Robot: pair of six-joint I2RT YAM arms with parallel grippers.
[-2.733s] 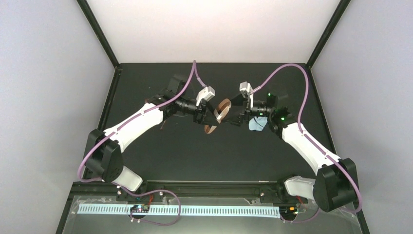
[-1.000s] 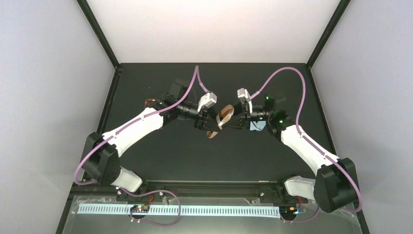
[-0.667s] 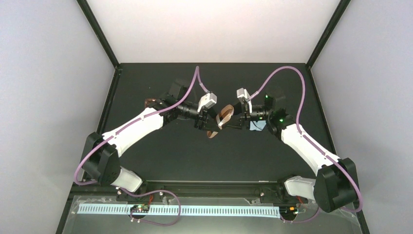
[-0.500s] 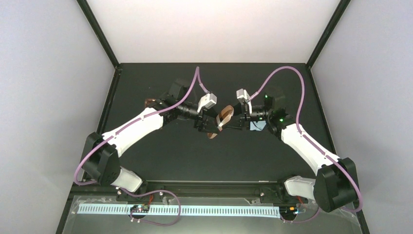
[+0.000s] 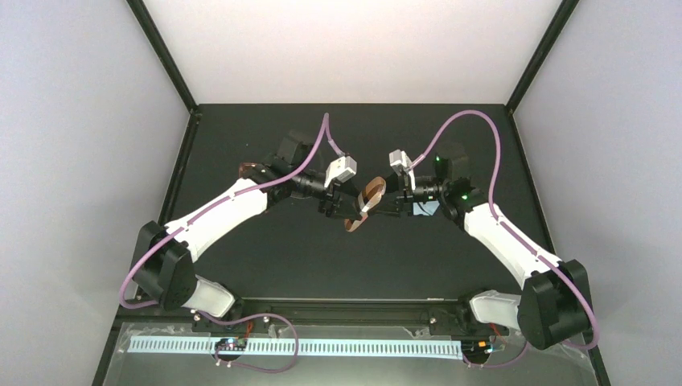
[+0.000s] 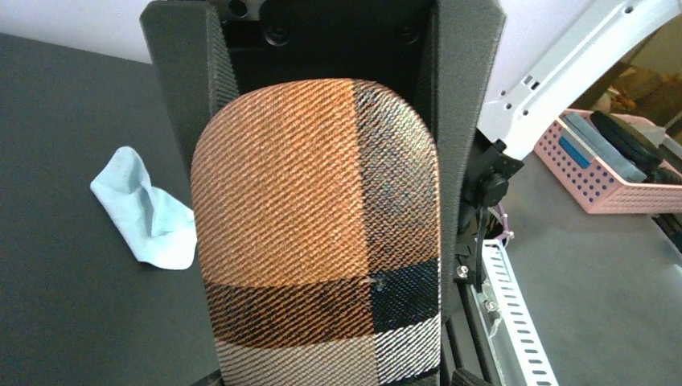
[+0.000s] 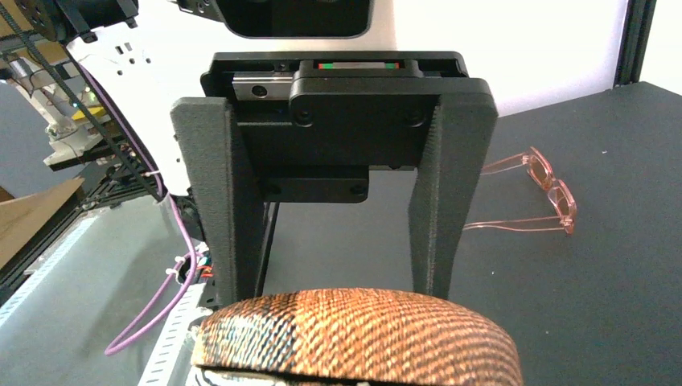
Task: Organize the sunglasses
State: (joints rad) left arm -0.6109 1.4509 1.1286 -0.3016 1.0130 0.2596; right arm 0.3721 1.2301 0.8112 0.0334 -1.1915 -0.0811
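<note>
The case (image 6: 318,233) sat clamped between the left fingers (image 6: 465,121), hiding their tips, while the right fingers (image 7: 441,201) gripped its cut-off end.

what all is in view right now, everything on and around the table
sunglasses: one pair, translucent pinkish-brown, temples unfolded, lying on the table behind the left arm
case: one, orange-brown plaid weave, held in the air between both grippers
cloth: one, light blue, crumpled on the table by the right arm
basket: one, pink, off the table, dark items inside
table: one, black
left gripper: black fingers either side of the case
right gripper: black fingers at the case's other end
</note>
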